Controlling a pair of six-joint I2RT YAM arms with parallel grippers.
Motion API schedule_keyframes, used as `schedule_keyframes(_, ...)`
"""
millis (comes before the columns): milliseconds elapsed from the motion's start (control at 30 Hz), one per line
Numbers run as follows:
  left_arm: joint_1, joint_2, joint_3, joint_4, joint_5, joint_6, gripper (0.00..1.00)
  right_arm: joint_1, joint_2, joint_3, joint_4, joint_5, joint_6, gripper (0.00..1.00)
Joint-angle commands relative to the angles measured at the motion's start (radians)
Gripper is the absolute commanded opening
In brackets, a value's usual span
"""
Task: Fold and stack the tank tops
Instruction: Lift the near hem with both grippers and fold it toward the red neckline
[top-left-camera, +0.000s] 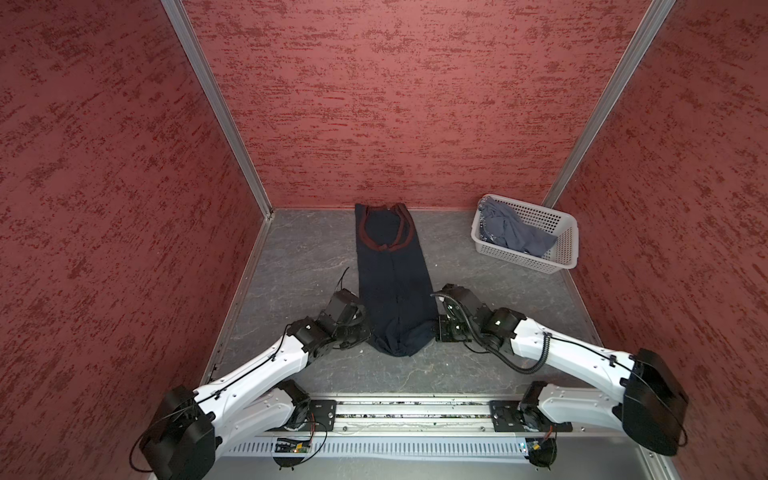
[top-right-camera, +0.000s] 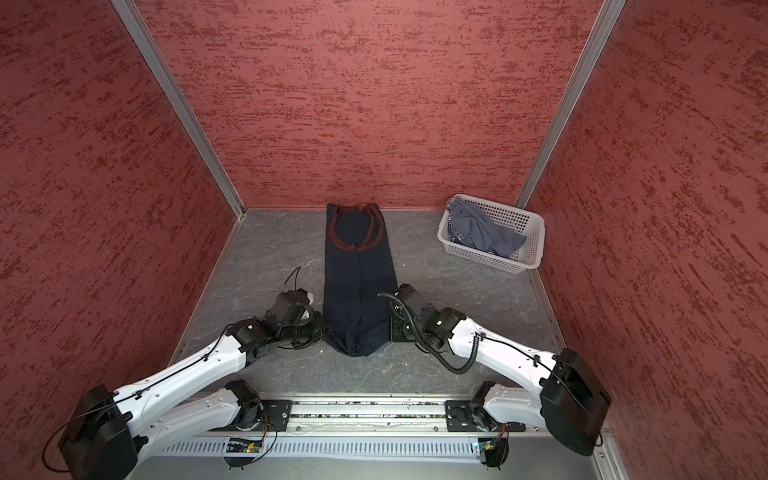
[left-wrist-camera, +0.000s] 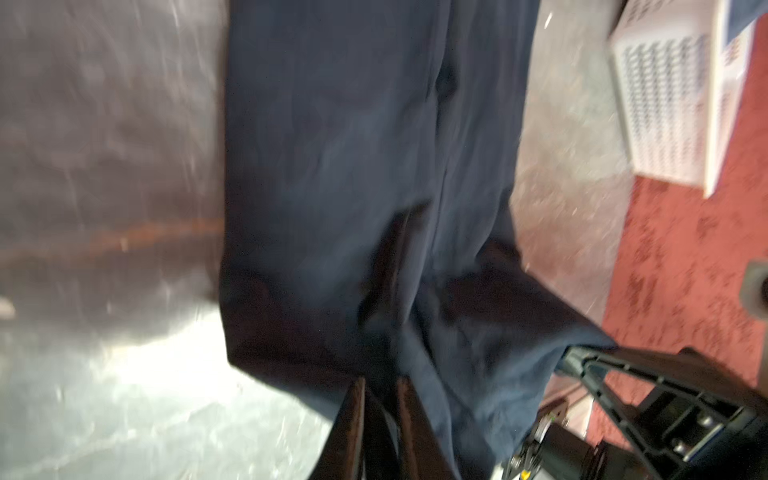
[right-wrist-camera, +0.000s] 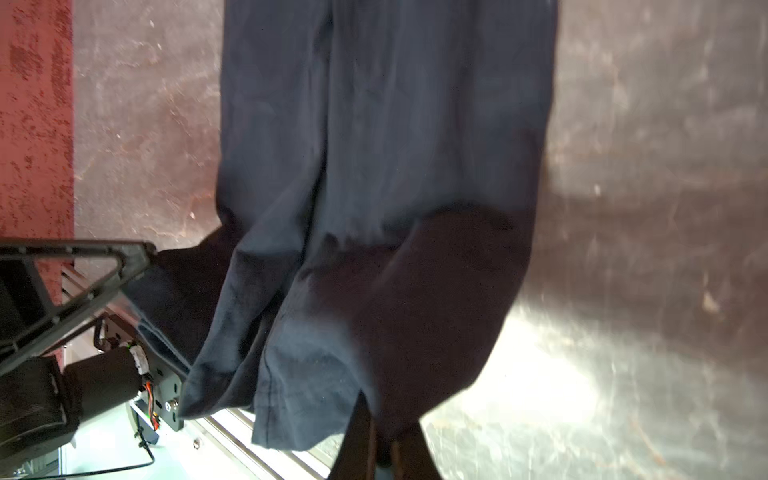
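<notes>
The navy tank top (top-left-camera: 392, 274) lies in a long narrow strip on the surface (top-left-camera: 299, 257), straps toward the back wall. The left tool (left-wrist-camera: 380, 419) and right tool (right-wrist-camera: 384, 440) each clench a near hem corner (cloth bunches between them). The grey tank top (top-left-camera: 513, 235) sits crumpled in the basket (top-left-camera: 567, 255).

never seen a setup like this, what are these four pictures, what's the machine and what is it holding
Two white robot arms, each ending in a two-finger gripper. Two pictures look down from two overhead cameras; the other two come from cameras on the arms' wrists, hence the blurry close-ups. On the grey table lies a navy top, folded into a long strip. The left gripper and right gripper each pinch a near corner of it. A white basket at the back right holds a crumpled grey top.
</notes>
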Motion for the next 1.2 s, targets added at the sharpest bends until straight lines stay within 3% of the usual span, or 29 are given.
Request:
schedule_keyframes(0, 0.084, 0.07, 0.031, 0.138, 0.026, 0.1, 0.17, -0.052, 0.075, 0.078, 0.102, 0.02, -0.095, 0.05)
schedule_keyframes(233, 0.251, 0.243, 0.141, 0.268, 0.077, 0.164, 0.17, -0.187, 0.33, 0.295, 0.176, -0.04, -0.233, 0.06)
schedule_keyframes(367, 0.257, 0.294, 0.229, 0.165, 0.099, 0.205, 0.21, -0.216, 0.417, 0.39, 0.123, -0.07, -0.247, 0.04)
schedule_keyframes(467, 0.174, 0.255, 0.247, -0.007, 0.006, 0.236, 0.37, -0.215, 0.401, 0.364, 0.131, -0.077, -0.235, 0.05)
schedule_keyframes(567, 0.073, 0.18, 0.184, -0.081, -0.013, 0.246, 0.47, -0.215, 0.371, 0.292, 0.159, -0.07, -0.215, 0.07)
schedule_keyframes(767, -0.25, 0.031, 0.086, -0.169, -0.167, 0.283, 0.53, -0.217, 0.367, 0.237, 0.177, -0.075, -0.201, 0.07)
schedule_keyframes(867, -0.388, -0.02, 0.05, -0.146, -0.247, 0.346, 0.63, -0.217, 0.372, 0.238, 0.182, -0.076, -0.199, 0.07)
schedule_keyframes(967, -0.504, 0.017, 0.047, -0.108, -0.321, 0.413, 0.77, -0.217, 0.379, 0.245, 0.181, -0.076, -0.201, 0.07)
schedule_keyframes(1167, -0.585, 0.3, 0.157, -0.117, -0.386, 0.477, 0.77, -0.219, 0.368, 0.24, 0.178, -0.066, -0.201, 0.07)
